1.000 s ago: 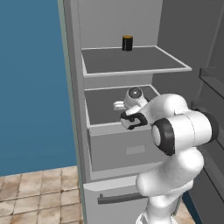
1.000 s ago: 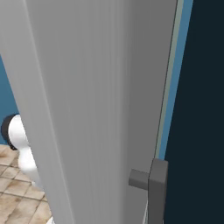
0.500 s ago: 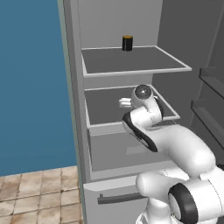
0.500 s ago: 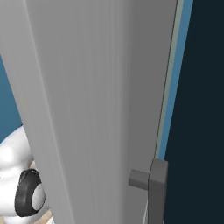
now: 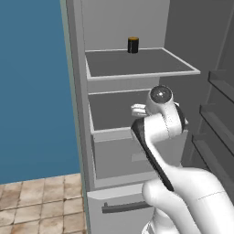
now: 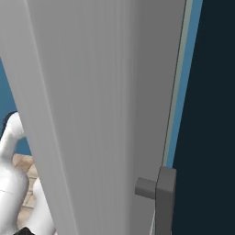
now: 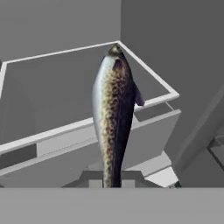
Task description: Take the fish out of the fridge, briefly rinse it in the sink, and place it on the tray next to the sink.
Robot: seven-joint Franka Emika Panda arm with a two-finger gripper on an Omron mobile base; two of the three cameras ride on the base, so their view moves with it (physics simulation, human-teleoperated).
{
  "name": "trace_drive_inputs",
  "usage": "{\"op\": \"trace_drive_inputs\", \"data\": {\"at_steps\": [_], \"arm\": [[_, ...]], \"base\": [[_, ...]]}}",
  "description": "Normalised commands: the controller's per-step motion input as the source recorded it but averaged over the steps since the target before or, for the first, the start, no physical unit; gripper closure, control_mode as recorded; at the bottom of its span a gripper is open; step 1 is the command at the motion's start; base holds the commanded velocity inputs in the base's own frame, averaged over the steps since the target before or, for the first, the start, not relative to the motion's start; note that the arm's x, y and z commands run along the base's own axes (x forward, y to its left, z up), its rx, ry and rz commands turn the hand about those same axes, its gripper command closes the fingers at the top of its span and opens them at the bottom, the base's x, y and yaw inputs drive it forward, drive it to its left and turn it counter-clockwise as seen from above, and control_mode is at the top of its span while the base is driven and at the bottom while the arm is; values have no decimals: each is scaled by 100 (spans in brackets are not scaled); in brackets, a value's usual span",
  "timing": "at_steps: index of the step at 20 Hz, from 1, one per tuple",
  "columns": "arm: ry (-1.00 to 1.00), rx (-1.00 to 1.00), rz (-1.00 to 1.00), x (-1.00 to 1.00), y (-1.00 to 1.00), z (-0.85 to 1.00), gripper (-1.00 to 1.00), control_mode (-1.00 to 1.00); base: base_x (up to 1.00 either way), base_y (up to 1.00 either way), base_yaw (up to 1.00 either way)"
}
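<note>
Jaws nearly fully shut, clamped on the fish. In hand view it stands up from between the tips, speckled dark back to the right, pale belly to the left, far end pointing away from the cam. Fish looks lifted clear: I see nothing touching it but my grip, and the drawer sits behind and below it.

In left base view the gripper is at the fridge opening, above the drawer front, under the upper shelf. Fish itself too small to make out there. Black can w/ yellow top sits at the back of that shelf, well apart from my hand.

Right base view: open fridge door w/ its handle, bit of arm at the left edge.

Progress, my read: grab done, fish abt out of the fridge. Left: carry to sink, short rinse, set on tray.
</note>
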Motion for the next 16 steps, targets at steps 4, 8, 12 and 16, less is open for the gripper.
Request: {"op": "trace_drive_inputs", "data": {"at_steps": [4,8,12,16], "arm": [[-13,0,0,-81,3,77,100,-100],[-32,8,0,-71,-1,79,100,-100],[-6,0,0,-9,0,5,100,-100],[8,-1,11,-56,9,-24,100,-100]], "base": [[0,0,0],[0,0,0],[0,0,0],[0,0,0]]}}
